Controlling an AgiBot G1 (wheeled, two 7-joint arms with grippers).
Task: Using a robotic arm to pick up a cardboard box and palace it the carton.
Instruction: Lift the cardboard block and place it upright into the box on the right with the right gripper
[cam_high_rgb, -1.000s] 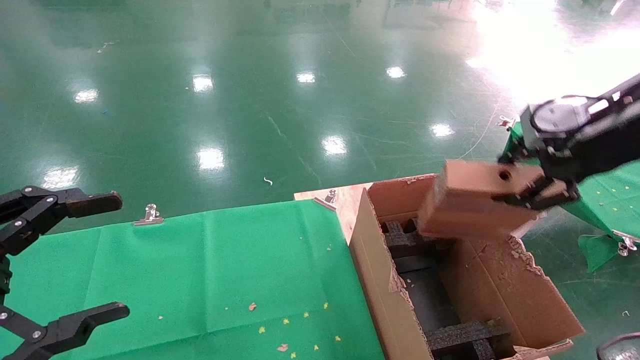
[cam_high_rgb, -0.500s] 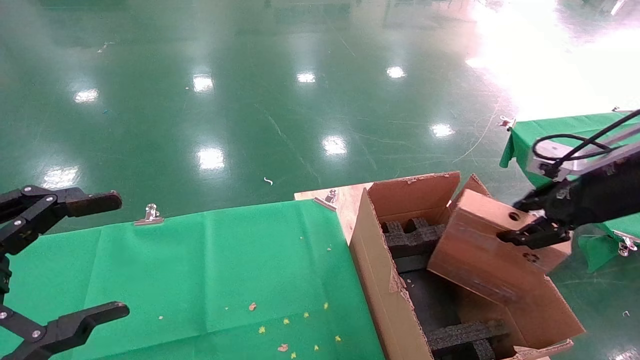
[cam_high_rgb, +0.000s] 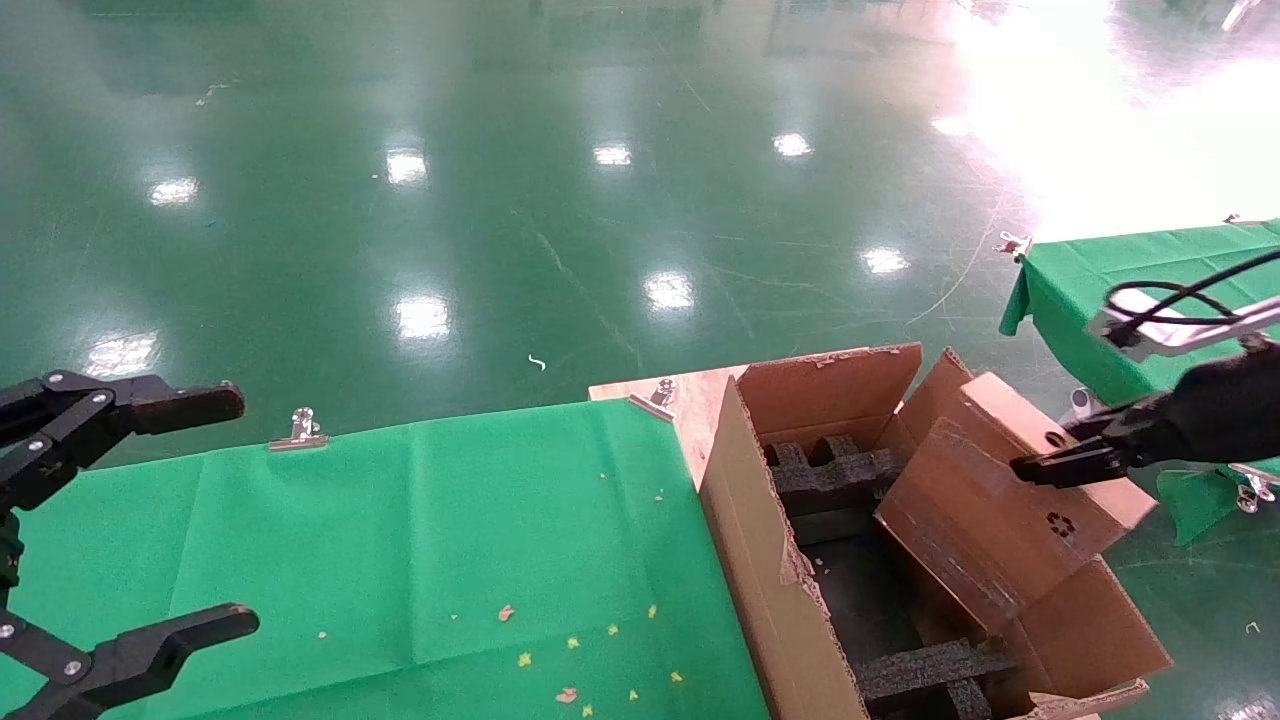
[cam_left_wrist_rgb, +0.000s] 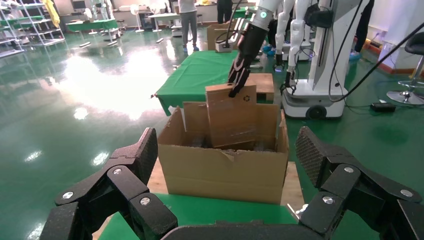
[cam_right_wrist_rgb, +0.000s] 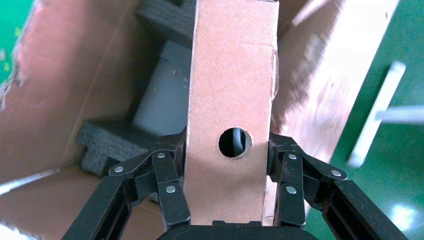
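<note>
My right gripper (cam_high_rgb: 1075, 455) is shut on the slim brown cardboard box (cam_high_rgb: 1000, 510), gripping its narrow holed side (cam_right_wrist_rgb: 231, 125). The box hangs tilted, its lower end inside the large torn-flapped carton (cam_high_rgb: 760, 590), over the black foam inserts (cam_high_rgb: 830, 475). From the left wrist view, the robotic arm (cam_left_wrist_rgb: 245, 55) holds the box (cam_left_wrist_rgb: 232, 117) upright in the carton (cam_left_wrist_rgb: 225, 170). My left gripper (cam_high_rgb: 130, 520) is open and empty, parked at the left over the green cloth.
The green-covered table (cam_high_rgb: 400, 540) lies left of the carton, with small scraps and metal clips (cam_high_rgb: 297, 430). A second green table (cam_high_rgb: 1120, 290) stands at the far right. Shiny green floor lies beyond.
My right gripper has carried the cardboard box down and to the right, lowering its far end into the carton. The left arm has not moved.
</note>
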